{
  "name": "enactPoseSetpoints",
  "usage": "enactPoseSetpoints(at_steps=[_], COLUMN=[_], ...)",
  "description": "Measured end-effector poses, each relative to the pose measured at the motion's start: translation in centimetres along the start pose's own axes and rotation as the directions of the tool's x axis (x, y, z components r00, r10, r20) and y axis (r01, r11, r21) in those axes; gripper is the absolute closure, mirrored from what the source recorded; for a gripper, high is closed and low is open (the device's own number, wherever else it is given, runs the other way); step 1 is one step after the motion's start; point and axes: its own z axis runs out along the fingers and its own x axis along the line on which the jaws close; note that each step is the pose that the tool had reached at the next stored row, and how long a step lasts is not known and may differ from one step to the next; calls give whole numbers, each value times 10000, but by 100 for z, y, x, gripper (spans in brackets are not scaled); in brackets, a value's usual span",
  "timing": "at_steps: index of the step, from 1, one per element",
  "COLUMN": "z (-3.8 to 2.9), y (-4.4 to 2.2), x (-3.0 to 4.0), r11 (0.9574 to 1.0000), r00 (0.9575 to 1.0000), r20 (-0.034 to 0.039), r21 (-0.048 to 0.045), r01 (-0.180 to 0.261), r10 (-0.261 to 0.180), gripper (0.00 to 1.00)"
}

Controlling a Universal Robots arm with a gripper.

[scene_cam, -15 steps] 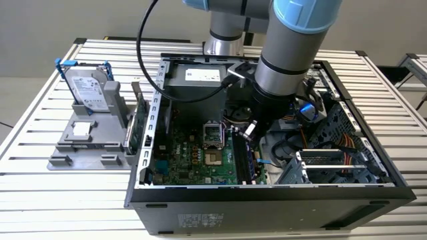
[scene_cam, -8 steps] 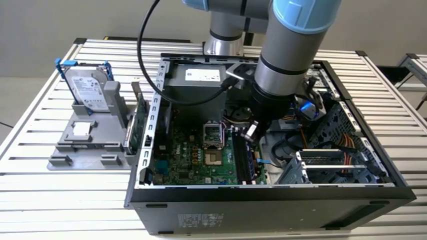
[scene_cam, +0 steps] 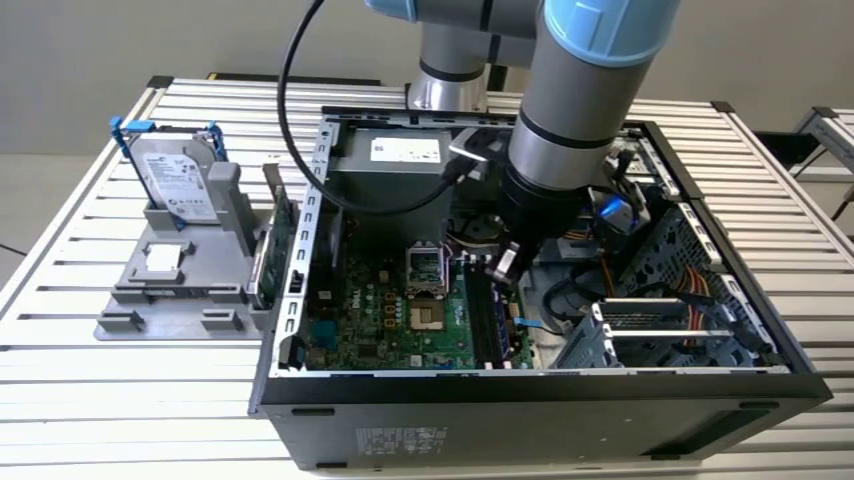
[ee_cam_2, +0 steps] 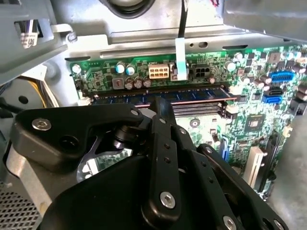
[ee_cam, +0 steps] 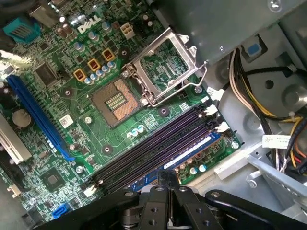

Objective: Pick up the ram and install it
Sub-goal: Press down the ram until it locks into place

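Note:
The ram (ee_cam_2: 196,96) is a thin dark blue stick standing on edge in a memory slot, at the motherboard's (ee_cam: 72,96) edge. In the first wrist view the ram (ee_cam: 194,149) sits beside the empty black slots (ee_cam: 158,146). My gripper (ee_cam_2: 160,101) is shut, its fingertips together and touching the middle of the ram's upper edge. The gripper (ee_cam: 165,175) shows the same contact in the first wrist view. In the exterior view the gripper (scene_cam: 505,268) reaches down inside the open computer case (scene_cam: 534,400), over the slots.
The CPU socket (ee_cam: 117,100) and its raised metal frame (ee_cam: 165,64) lie beside the slots. The power supply (scene_cam: 387,170) and cable bundles (scene_cam: 641,290) crowd the case. At the exterior view's left, a grey stand (scene_cam: 174,290) holds a silver hard drive (scene_cam: 180,175) and a green card (scene_cam: 274,260).

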Motion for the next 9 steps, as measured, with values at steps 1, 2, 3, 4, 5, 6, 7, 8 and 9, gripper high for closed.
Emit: enactPoseSetpoints(at_steps=[1, 2, 3, 4, 5, 6, 7, 8, 9], z=[1, 1, 2, 2, 2, 2, 3, 4, 5], y=[1, 1, 2, 3, 4, 5, 6, 7, 8], x=[-1, -2, -2, -3, -5, -6, -8, -9, -10], r11=[9999, 9996, 9992, 9986, 9978, 9969, 9957, 9944, 9929], r00=[9999, 9996, 9992, 9986, 9978, 9969, 9957, 9944, 9929], r20=[0, 1, 2, 3, 4, 4, 6, 7, 8], r21=[3, 6, 8, 11, 14, 17, 20, 22, 25], r01=[128, 266, 389, 522, 663, 791, 925, 1056, 1185], r10=[-128, -266, -389, -522, -663, -792, -925, -1056, -1186], gripper=[100, 100, 100, 100, 100, 100, 100, 100, 100])
